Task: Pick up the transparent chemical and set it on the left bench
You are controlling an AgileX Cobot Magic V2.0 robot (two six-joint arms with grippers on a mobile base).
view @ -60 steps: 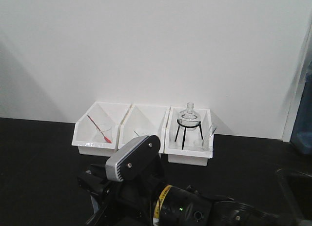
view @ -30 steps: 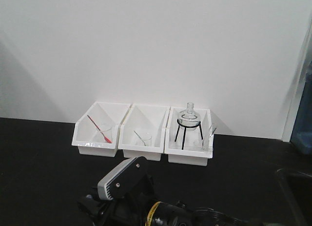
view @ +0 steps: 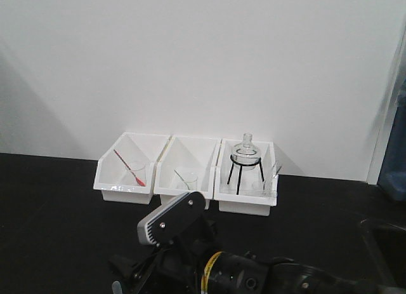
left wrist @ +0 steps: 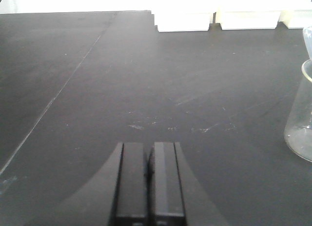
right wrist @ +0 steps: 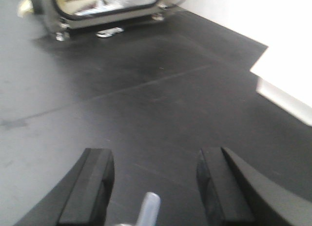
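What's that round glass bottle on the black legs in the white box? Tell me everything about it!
The round clear glass flask has a short neck pointing straight up. It sits upright on the ring of a thin black three-legged stand, inside the rightmost white plastic bin by the white wall. Only the stand seems to touch it.

Three white bins (view: pixel 184 174) sit on a matte black table (view: pixel 51 205) before a white wall (view: pixel 190 53); a red pipette (view: pixel 129 167) leans in one, a black tripod (view: pixel 246 173) in another
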